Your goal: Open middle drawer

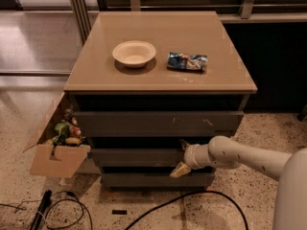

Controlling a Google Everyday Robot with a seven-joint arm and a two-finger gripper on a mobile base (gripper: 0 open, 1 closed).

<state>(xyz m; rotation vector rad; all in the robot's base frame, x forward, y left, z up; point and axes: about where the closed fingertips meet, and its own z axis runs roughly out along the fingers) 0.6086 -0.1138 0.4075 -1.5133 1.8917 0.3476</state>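
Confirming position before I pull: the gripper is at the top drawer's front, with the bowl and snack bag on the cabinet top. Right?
No. The camera view shows the gripper at the front of the middle drawer, not the top one. The bowl and snack bag are on the cabinet top.
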